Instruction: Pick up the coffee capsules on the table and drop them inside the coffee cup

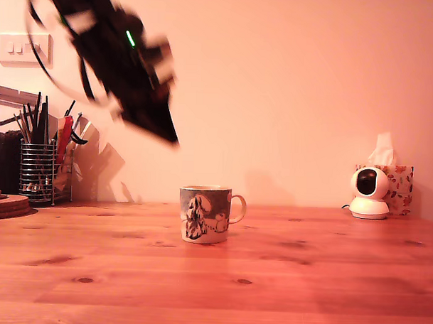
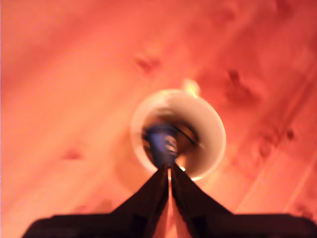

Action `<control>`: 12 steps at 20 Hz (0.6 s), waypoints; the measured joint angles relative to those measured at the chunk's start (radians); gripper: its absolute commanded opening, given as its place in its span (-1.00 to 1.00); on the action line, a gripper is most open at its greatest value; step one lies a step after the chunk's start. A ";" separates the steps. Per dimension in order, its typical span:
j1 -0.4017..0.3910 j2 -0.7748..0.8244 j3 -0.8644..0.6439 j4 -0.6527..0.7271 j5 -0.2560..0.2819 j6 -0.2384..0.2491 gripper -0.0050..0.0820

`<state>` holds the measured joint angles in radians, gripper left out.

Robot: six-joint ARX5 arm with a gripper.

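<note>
1. Gripper (image 1: 169, 135) hangs blurred, high above and toward the exterior view's left of the coffee cup (image 1: 205, 214); fingers nearly pressed together, seemingly holding nothing.
2. Capsule (image 2: 163, 141) probably lies inside the cup.
3. Risk: descending carelessly could topple the cup on the table (image 1: 305, 279).

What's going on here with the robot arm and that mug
A robot arm's gripper hangs in the air above a mug that stands on a wooden table. The wrist view looks straight down into the mug, where a blurred dark, bluish shape shows at the fingertips; it may be a coffee capsule, held or already inside. The fingers look almost closed. No capsule lies on the table.
</note>
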<state>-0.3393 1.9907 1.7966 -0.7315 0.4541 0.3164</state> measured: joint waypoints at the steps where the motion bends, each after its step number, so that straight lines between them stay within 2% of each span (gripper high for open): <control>1: 0.002 -0.031 -0.001 0.009 -0.011 -0.007 -0.93; 6: 0.018 -0.169 -0.072 0.068 -0.052 -0.048 -0.93; 9: 0.045 -0.251 -0.220 0.136 -0.076 -0.053 -0.93; 12: 0.079 -0.361 -0.393 0.215 -0.110 -0.094 -0.93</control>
<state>-0.2607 1.6299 1.4033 -0.5163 0.3443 0.2226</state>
